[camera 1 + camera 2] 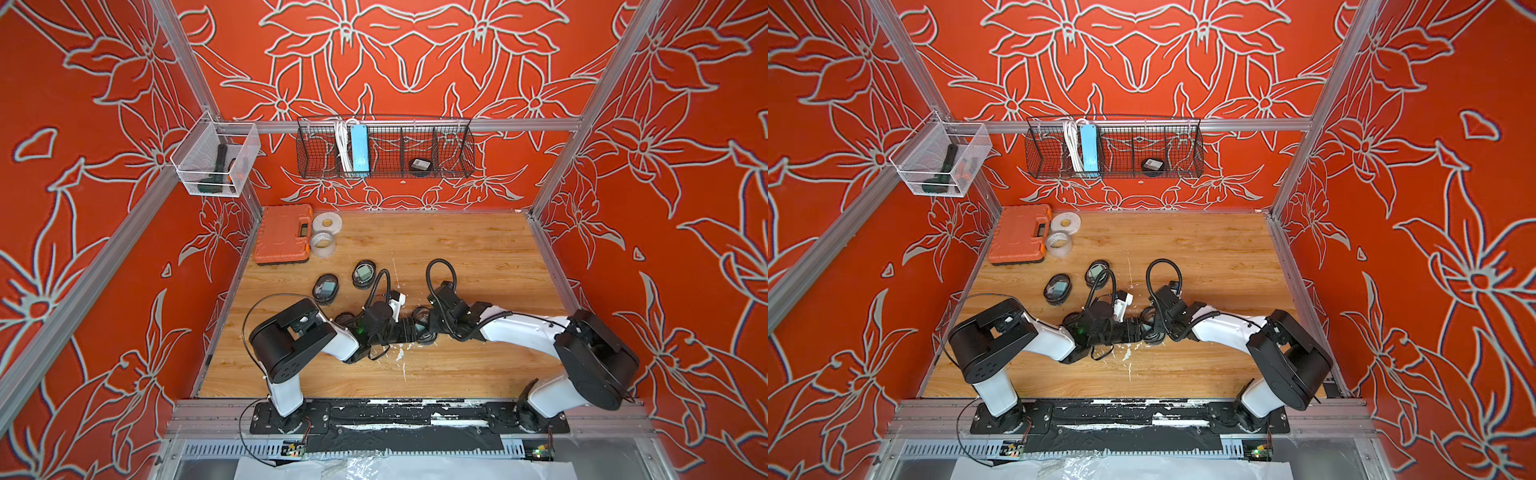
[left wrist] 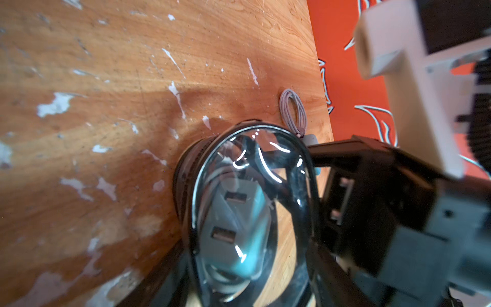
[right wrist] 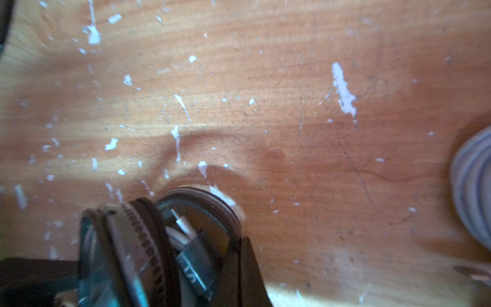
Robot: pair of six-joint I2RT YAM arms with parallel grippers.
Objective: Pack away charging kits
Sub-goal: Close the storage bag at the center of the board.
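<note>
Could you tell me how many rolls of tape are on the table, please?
2. A white roll lies beside the orange tool case at the table's far edge; a translucent roll lies just in front of it. Others may be hidden.

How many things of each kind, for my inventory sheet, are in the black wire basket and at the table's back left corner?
blue power strip: 1
oval case: 1
orange tool case: 1
tape rolls: 2
Total: 5
</note>
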